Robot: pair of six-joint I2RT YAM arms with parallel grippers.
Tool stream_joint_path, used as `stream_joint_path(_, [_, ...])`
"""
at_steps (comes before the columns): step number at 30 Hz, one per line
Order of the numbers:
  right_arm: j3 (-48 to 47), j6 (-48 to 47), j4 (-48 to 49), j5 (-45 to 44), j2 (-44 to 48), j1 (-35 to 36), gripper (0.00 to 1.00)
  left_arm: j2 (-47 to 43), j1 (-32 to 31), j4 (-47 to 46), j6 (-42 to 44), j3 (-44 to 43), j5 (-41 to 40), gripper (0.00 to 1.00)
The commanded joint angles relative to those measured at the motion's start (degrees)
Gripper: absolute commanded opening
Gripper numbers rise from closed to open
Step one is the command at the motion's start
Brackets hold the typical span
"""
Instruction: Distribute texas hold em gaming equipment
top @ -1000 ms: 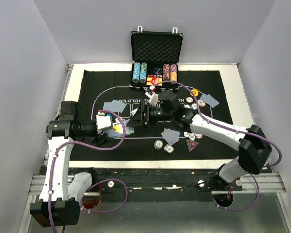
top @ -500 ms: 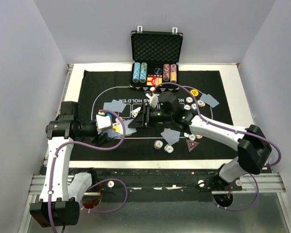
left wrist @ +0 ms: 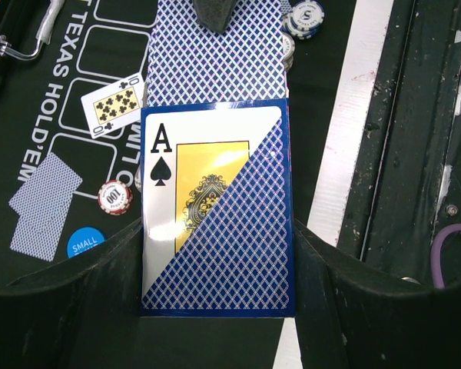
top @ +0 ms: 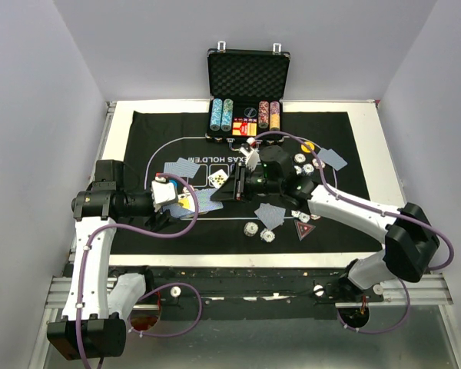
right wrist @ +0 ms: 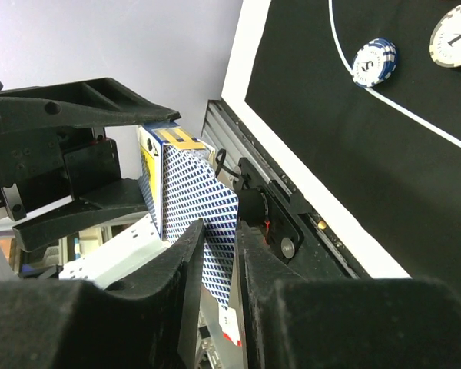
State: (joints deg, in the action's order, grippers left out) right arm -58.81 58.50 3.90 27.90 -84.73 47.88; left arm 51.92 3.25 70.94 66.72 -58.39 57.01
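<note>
left pincer (left wrist: 215, 265) clamped on one card deck (left wrist: 215, 200); right pincer (right wrist: 217, 254) nipping a stack of blue-backed cards (right wrist: 196, 192)

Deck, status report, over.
Left hand shut on deck. Right hand pinching a stack of cards sticking out of it. Nothing seen blocking the draw.

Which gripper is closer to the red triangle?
Right. The right gripper is left of the red triangle, pinching a stack of cards; the left gripper is farther left, holding the card box.
</note>
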Motion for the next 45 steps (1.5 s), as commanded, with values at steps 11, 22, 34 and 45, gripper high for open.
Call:
stream_joint_path(11, [0.7, -1.8, -7.0, -2.0, 6.3, -1.8, 0.25, -1.2, -0.2, -1.1, 0.2, -1.6, 2.8, 0.45])
stream_joint_path(22, [0.3, -1.5, -7.2, -0.4, 6.8, -2.7, 0.15, -1.2, -0.3, -1.1, 0.3, -1.5, 2.7, 0.45])
stream_joint_path(34, [-0.8, -0.8, -7.2, 0.3, 9.2, -4.6, 0.01, -1.1, -0.3, -1.3, 0.5, -1.3, 2.3, 0.45])
stream_joint_path(45, [2.1, 2.0, -4.5, 4.1, 6.2, -4.7, 0.41, -1.1, -0.2, -1.2, 0.5, -1.4, 2.5, 0.45])
